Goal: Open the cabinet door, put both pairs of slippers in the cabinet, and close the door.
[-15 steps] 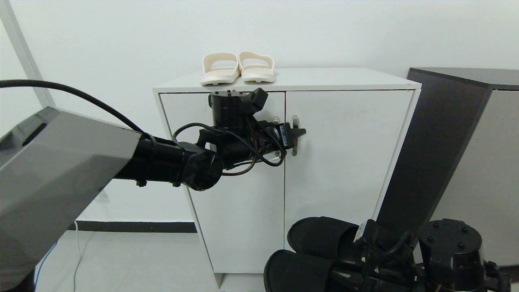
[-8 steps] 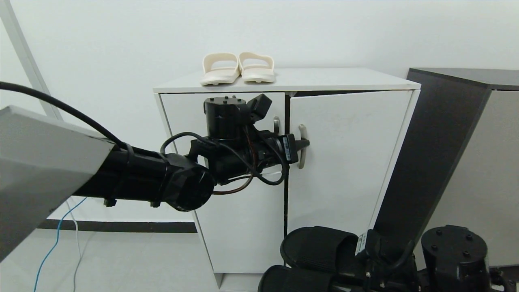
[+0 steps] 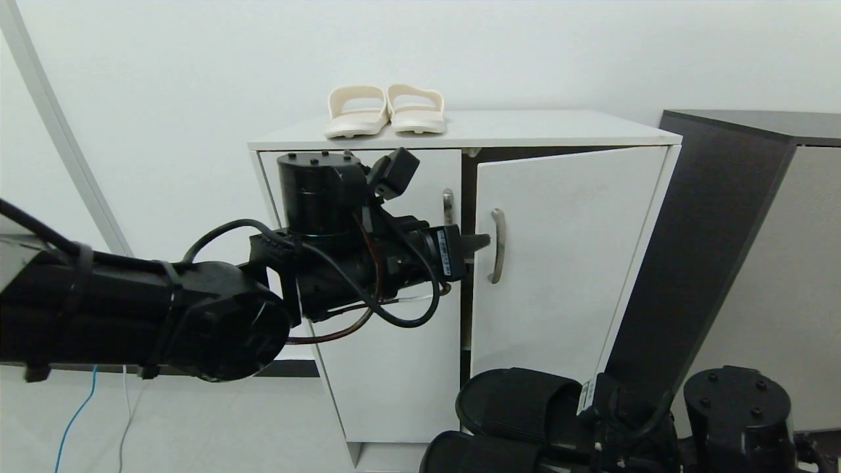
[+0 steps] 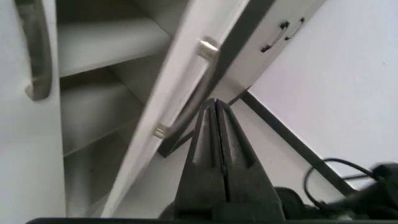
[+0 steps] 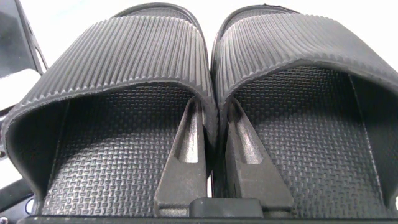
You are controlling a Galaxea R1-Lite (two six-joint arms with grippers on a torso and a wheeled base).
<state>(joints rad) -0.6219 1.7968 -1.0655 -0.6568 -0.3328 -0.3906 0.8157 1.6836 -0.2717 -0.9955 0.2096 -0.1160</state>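
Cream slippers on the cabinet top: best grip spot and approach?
Pinch the two touching inner edges of the cream slippers together, one jaw inside each, coming from the front of the cabinet: they sit side by side, strap openings facing the robot.

Black slippers point(image 5: 149, 68) ribbed, rubbery; cabinet door point(image 3: 565, 249) smooth matt.

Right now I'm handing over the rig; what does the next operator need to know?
Left gripper: shut, tip beside the handle of the right door.
Right gripper: shut on the black slippers, low before the cabinet.
Cream slippers: on the cabinet top.
Done: right door ajar.
Left: swing it wide, load both pairs, close.
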